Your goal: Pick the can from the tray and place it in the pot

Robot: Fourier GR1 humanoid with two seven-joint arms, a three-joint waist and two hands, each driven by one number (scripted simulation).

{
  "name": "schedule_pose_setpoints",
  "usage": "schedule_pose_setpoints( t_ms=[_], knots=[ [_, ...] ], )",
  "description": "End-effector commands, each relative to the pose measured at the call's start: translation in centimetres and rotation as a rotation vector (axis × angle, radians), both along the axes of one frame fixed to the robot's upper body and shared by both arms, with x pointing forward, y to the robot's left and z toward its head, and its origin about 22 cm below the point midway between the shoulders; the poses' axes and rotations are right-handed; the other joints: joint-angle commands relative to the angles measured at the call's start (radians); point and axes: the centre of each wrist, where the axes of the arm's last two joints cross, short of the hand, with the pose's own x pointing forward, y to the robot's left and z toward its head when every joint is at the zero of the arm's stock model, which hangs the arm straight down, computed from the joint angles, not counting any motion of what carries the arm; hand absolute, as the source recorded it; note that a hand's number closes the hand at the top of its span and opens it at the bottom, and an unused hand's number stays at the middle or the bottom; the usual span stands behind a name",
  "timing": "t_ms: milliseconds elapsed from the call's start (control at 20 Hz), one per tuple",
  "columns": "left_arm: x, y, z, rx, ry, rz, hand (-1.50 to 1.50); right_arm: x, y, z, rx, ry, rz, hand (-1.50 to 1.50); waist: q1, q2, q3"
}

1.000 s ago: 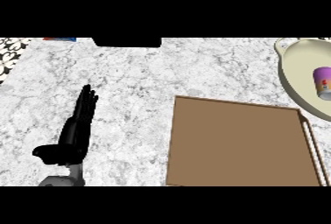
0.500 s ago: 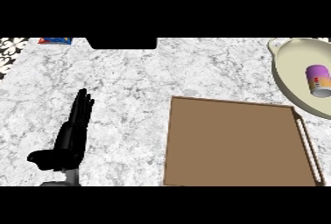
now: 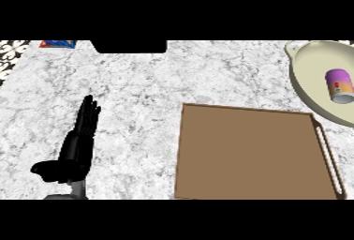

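Looking steeply down from my head camera, I see a white and grey marbled stone surface (image 3: 207,75) filling most of the view, with wide open room across its middle and upper left. A flat brown rectangular tray (image 3: 249,154) with a thin raised rim lies at lower right, running down to the lower edge of the view; a brown handle with a long open slot runs along its right side. Its floor is bare. Up and to the right, partly cut by the right edge, sits a shallow cream-coloured round pot (image 3: 304,70) with a small handle lug at its top left. Inside it lies a purple cylindrical can (image 3: 339,86) with an orange label patch and a silver end, tipped on its side, resting on the pot's floor well clear of the tray. Along the top edge there is a dark rectangular object (image 3: 129,46) and, at the far left, a small red and blue packet (image 3: 57,44). My black left hand (image 3: 77,145) comes in from the lower left on a grey forearm, fingers straight and pressed together pointing away from me, thumb out to the side, holding nothing. My right hand is not visible.
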Motion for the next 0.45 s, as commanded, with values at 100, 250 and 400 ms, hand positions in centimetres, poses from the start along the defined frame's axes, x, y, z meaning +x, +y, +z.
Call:
schedule_pose_setpoints(
  t_ms=[100,250,400],
  knots=[
    [-1.3,1.1,0.1,-0.019,-0.01,0.009,0.0,-4.4,0.8,-0.1,-0.029,-0.041,-0.088,-1.5,0.002,0.0,-0.001],
    [-0.8,-1.1,0.5,-0.007,0.007,0.007,0.0,-5.3,2.7,-0.7,-0.073,-0.096,-0.136,-1.5,0.003,0.0,0.0],
    [-0.3,1.5,0.5,-0.008,0.012,-0.014,0.0,-7.5,2.3,-0.4,-0.088,-0.092,-0.172,-1.5,0.003,0.001,0.0]
  ],
)
